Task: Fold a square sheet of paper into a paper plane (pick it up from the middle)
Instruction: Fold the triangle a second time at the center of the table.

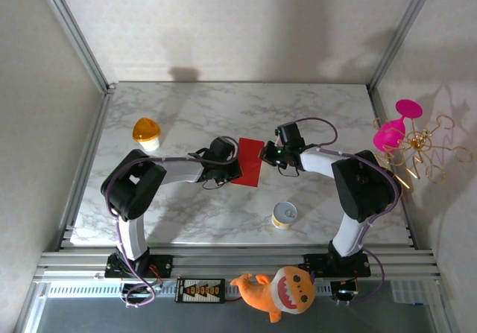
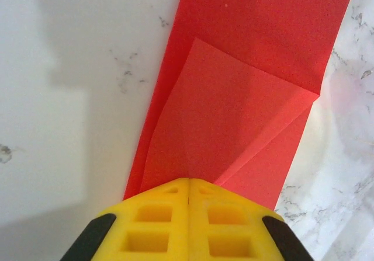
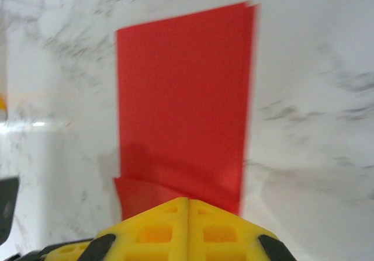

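Now mid-fold: square sheet of paper [image 1: 251,163], halved into strip, lies on table [image 1: 186,113] between both grippers. Left gripper [image 2: 188,184] closed tight, empty, tip on corner flap [image 2: 228,126]; right gripper [image 3: 188,201] closed, empty, at opposite end. We judge corner creasing underway; next we press along flap edge.

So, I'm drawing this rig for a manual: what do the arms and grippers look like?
The left arm and right arm have white links, bulky black joints and thin purple cables. The left gripper and right gripper have yellow fingers with square pockets and black side trim.
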